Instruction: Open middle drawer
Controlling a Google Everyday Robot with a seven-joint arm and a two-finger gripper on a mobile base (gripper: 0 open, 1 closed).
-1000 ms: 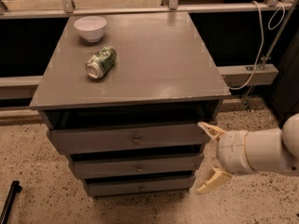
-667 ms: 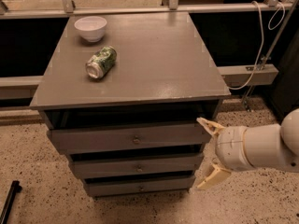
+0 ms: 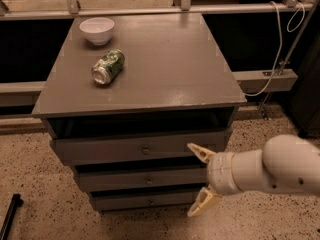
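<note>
A grey wooden cabinet (image 3: 150, 84) has three stacked drawers, each with a small round metal knob. The middle drawer (image 3: 130, 180) sits between the taller top drawer (image 3: 100, 149) and the smallest bottom drawer (image 3: 125, 202); its knob (image 3: 148, 181) is at the centre of its low front. All three fronts look pushed in. My gripper (image 3: 195, 180) is at the right end of the drawer fronts, level with the middle drawer. It is open and empty, its cream fingertips (image 3: 196, 151) spread one above the other, well right of the knob.
A white bowl (image 3: 96, 30) and a green can (image 3: 108, 66) lying on its side rest on the cabinet top. A white cable (image 3: 280, 59) hangs by the railing at the right. A black bar (image 3: 10, 216) lies on the speckled floor at the lower left.
The gripper and arm have shifted slightly left toward the drawer fronts. The drawers, bowl and can have not moved.
</note>
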